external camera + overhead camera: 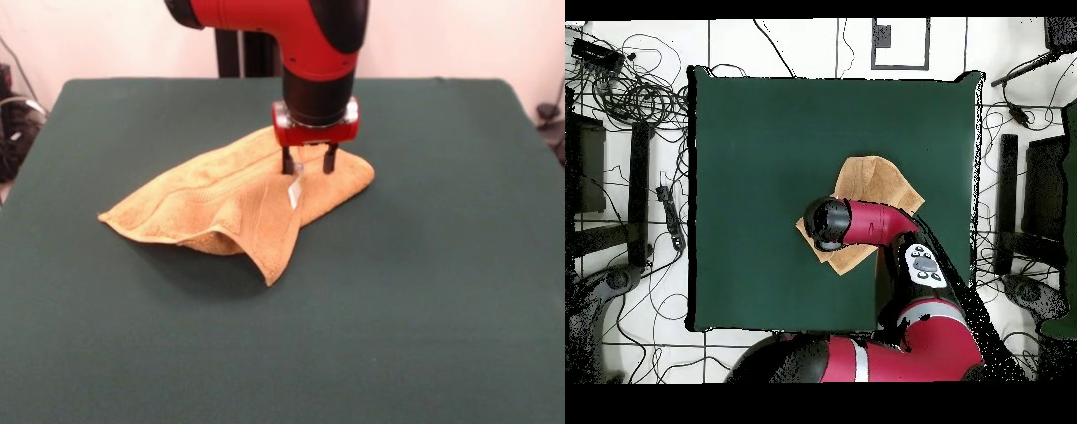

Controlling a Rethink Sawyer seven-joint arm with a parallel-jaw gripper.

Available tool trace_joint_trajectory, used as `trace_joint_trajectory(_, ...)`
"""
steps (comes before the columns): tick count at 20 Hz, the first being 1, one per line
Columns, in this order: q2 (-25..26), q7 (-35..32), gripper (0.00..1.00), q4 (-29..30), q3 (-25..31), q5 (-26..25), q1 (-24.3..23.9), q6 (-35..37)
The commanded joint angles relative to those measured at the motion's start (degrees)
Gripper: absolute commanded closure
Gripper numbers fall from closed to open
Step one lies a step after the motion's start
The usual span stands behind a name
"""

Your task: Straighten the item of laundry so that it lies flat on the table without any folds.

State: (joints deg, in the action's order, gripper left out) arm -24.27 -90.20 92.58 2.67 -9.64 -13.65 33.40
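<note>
Towel lies crumpled near the bench's middle in the front view, a long heap running from about 8 o'clock up to 2 o'clock. One layer is folded over another, and a pointed corner juts toward 6 o'clock. A small white tag shows on the upper fold, just below the hand.

From the top edge the red and black arm comes down, bends at an elbow and points its wrist straight down over the heap's 2 o'clock end. Both dark fingers hang vertical with a gap between them, partly spread, their tips at the cloth's surface. Whether they pinch any cloth cannot be told.

In the overhead view the arm reaches up from the base at 6 o'clock and covers much of the towel, which sits right of the bench's centre; cloth shows at 12 o'clock and at 6 o'clock of the wrist.
</note>
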Motion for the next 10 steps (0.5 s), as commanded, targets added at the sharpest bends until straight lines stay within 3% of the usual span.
trace_joint_trajectory(1, 3.2, -7.4, 0.00, -0.5, 3.6, 1.1, 0.2, -2.6)
trace_joint_trajectory(10, 3.2, -7.0, 0.00, -0.5, 3.7, 0.8, 0.1, -2.9)
